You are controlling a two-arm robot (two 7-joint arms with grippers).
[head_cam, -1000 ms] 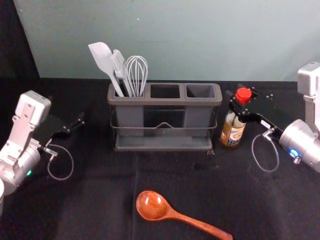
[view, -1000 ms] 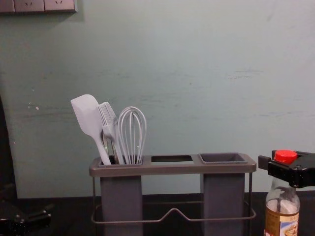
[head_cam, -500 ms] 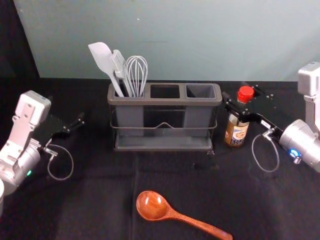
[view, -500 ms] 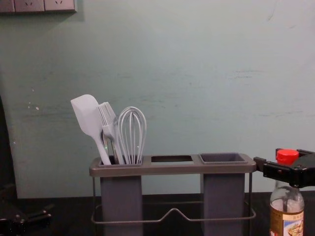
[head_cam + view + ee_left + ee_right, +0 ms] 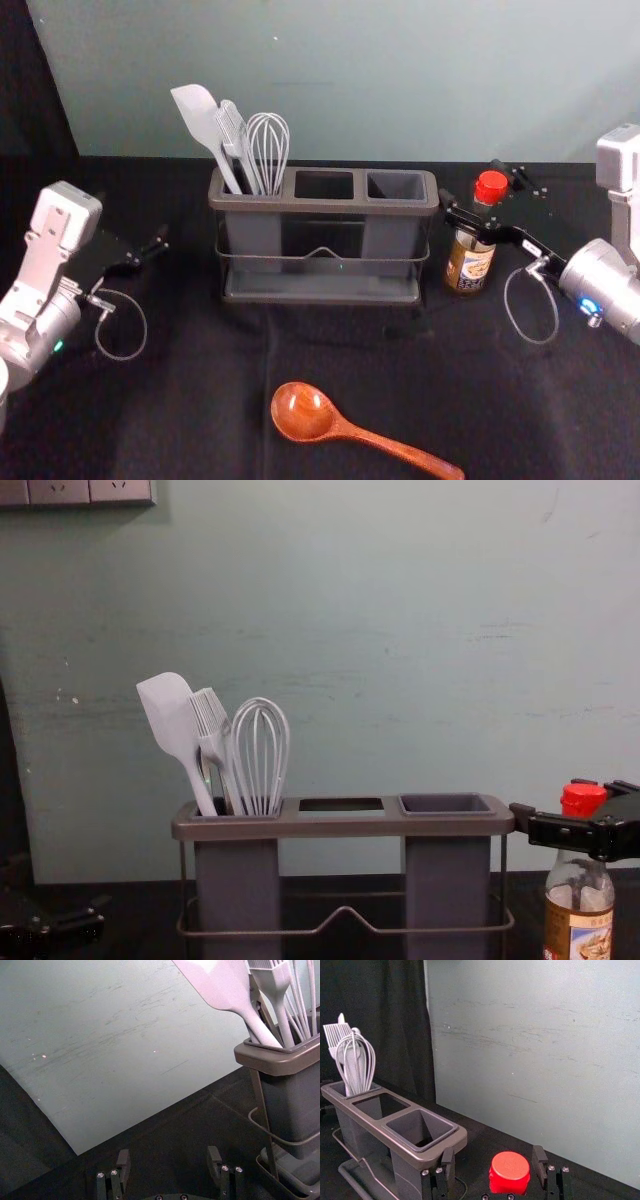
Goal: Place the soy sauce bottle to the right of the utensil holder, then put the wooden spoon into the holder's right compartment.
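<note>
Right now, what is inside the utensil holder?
The left compartment holds a spatula, a brush and a whisk; no utensil rises from the other two. Inside, the tools' lower ends are hidden.

The sauce bottle [image 5: 468,265] stands on the bench [image 5: 180,400] between the fingers of the right tool [image 5: 472,182]. Left of that tool, near it, is the utensil holder [image 5: 325,204], its left compartment holding a spatula [image 5: 200,110], brush [image 5: 232,132] and whisk [image 5: 268,150]. The left tool [image 5: 134,217] is left of the holder. A spoon [image 5: 303,410] lies before both tools; a wall [image 5: 400,80] is behind.
</note>
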